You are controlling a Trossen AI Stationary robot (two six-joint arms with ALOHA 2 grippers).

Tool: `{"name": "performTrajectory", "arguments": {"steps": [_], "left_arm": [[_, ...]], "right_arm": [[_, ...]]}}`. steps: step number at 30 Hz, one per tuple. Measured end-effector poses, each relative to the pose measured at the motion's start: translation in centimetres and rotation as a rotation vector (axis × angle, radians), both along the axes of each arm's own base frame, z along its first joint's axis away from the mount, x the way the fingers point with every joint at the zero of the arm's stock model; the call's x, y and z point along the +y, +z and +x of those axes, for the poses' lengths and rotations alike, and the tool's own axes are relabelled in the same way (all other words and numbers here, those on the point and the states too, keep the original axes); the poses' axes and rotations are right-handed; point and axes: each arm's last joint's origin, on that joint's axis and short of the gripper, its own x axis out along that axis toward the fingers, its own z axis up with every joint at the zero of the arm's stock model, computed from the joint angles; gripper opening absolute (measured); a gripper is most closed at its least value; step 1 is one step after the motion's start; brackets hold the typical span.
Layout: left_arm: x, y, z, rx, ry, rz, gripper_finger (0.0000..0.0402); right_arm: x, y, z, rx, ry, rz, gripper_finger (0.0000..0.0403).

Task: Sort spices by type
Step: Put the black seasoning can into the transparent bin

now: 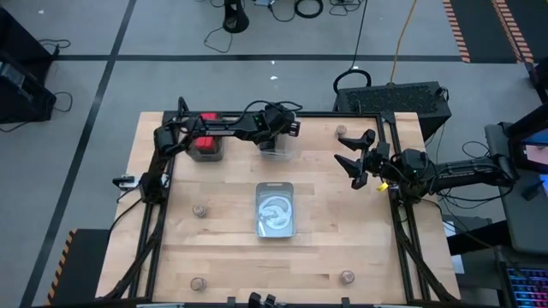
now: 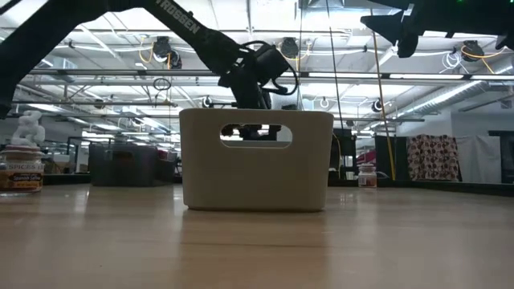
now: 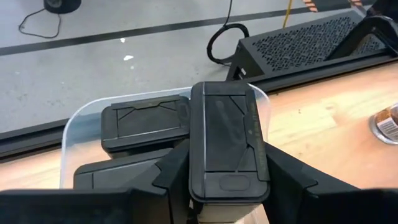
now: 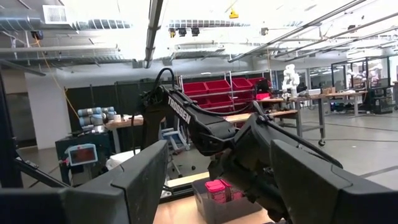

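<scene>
Spices: black boxy plastic container (image 3: 228, 143) pinched upright between left gripper (image 3: 227, 186) fingers, centre frame, over clear plastic bin (image 3: 74, 130) of matching black ones. Risk — releasing tilted lands it askew on neighbours. Far right, right gripper (image 1: 355, 160) spread, idle.

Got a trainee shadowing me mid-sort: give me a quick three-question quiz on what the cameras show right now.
1. True or false: the left gripper has a black spice box between its fingers over the clear bin.
2. Which gripper hangs open, away from the spices? A left, B right.
3. Fill in: the grey bin stands at the table's ____.

Key: 1 true. 2 B, the right gripper. 3 middle.
</scene>
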Motion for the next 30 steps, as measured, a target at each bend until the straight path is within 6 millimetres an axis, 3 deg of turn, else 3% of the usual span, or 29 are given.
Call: {"name": "performTrajectory", "arguments": {"steps": [30], "left_arm": [[0.55,-0.64,0.15,0.035,-0.092,-0.007,0.0160]], "right_arm": [[0.00,0.00,0.00,-0.001,0.001,0.002,0.0263]]}}
